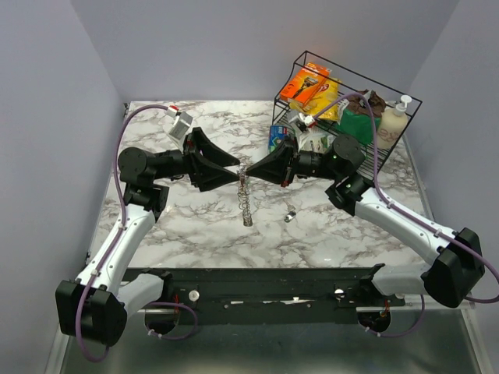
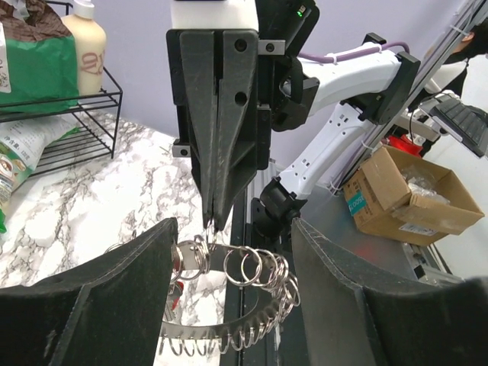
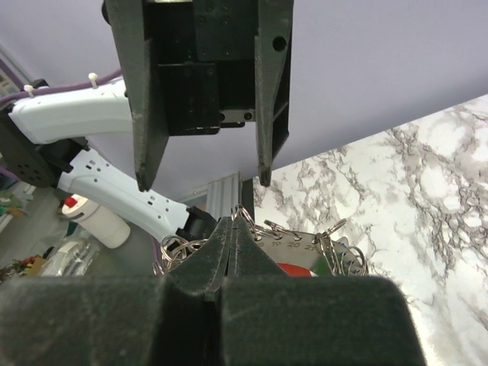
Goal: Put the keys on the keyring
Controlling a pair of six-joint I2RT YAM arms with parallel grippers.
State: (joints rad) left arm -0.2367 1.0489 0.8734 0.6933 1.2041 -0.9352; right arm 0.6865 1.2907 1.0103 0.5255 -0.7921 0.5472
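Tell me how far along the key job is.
Done: many silver pieces already hang on the keyring. In hand: the right pincer is shut on its wire, the left pincer open around it. Left: a small silver piece, probably a key, lies loose on the table, not yet strung.

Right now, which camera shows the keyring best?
Left wrist: the keyring hangs close up, its strung rings distinct, pinched at the top by the right gripper with shut jaws. Top external shows it only as a small silver strand; right wrist hides most behind that gripper.
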